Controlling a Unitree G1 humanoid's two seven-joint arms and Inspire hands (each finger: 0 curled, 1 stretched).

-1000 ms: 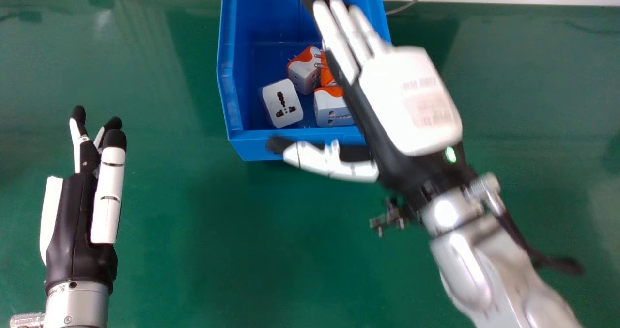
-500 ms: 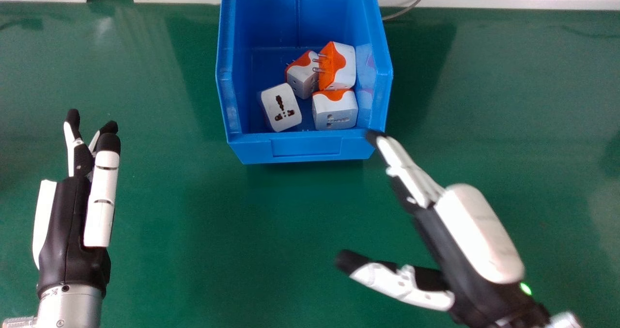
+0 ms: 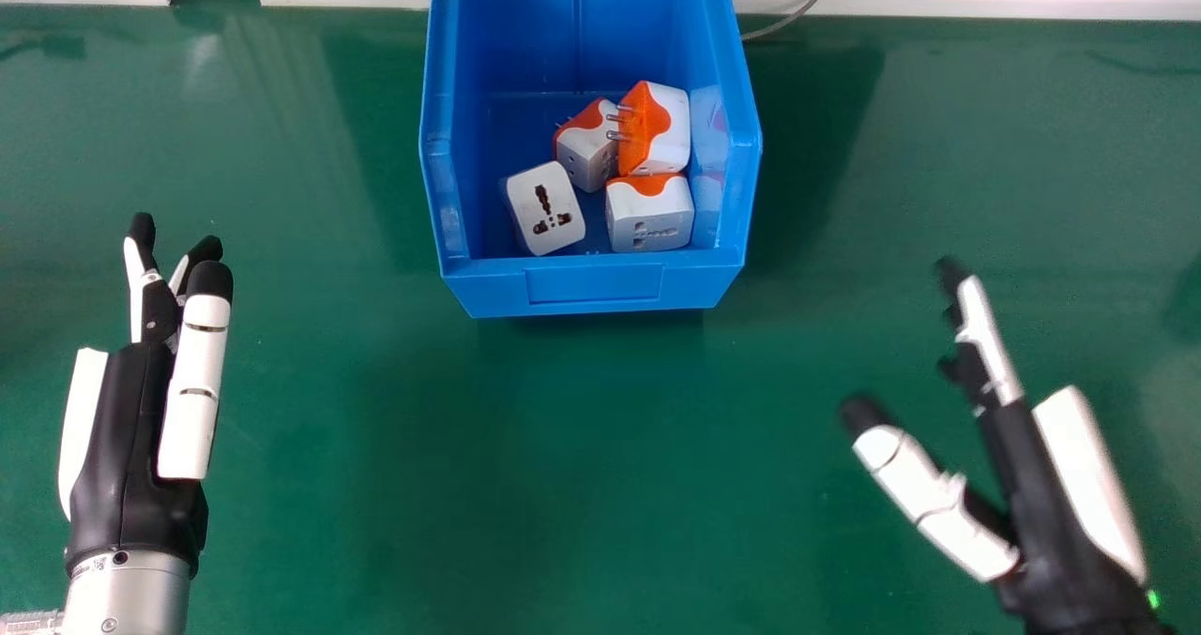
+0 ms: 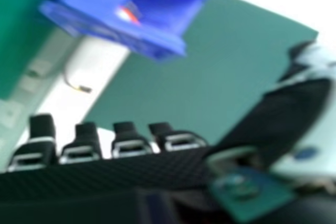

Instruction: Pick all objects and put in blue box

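Looked down on a green table [image 3: 422,485]. Saw the left hand [image 3: 131,438] at the left, fingers upright with tips apart; then four plug adapters [image 3: 650,218] clustered inside the blue box [image 3: 591,285]; then the right hand [image 3: 1051,513], fingers straight, slightly spread.

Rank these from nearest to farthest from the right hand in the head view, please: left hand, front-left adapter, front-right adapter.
From the right hand:
1. Front-right adapter, box's right side.
2. Front-left adapter, inside, left.
3. Left hand, view's left side.
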